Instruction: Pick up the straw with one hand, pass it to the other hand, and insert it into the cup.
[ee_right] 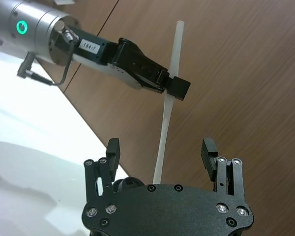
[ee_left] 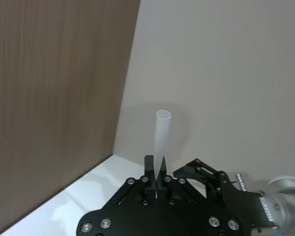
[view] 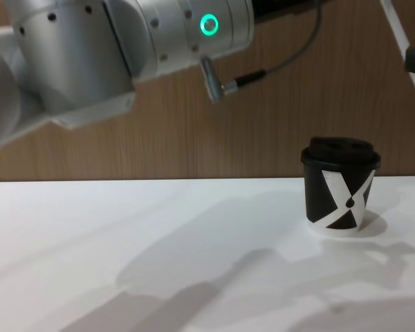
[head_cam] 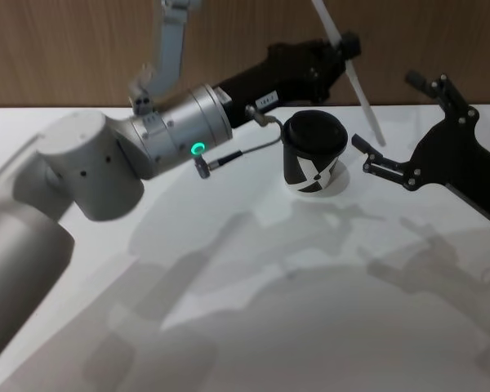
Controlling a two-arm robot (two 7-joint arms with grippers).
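Both grippers are hovering above the worktop's (head_cam: pixel 229 261) far edge, I'm judging just after the handover: my left gripper (head_cam: pixel 345 45) is pinching the straw (head_cam: pixel 359 82) partway up, tilted, leaving its lower end free just beside the cup (head_cam: pixel 314 155) standing near that edge. My right gripper (ee_right: pixel 161 146) is gaping wide and empty, the straw lining up with the gap between its fingers (ee_right: pixel 209 150), touching neither.

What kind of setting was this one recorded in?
Probably a robot test bench: a plain white table against a wood-panelled wall, one lidded black cup on it, and the left gripper holding a straw up near the open right gripper.
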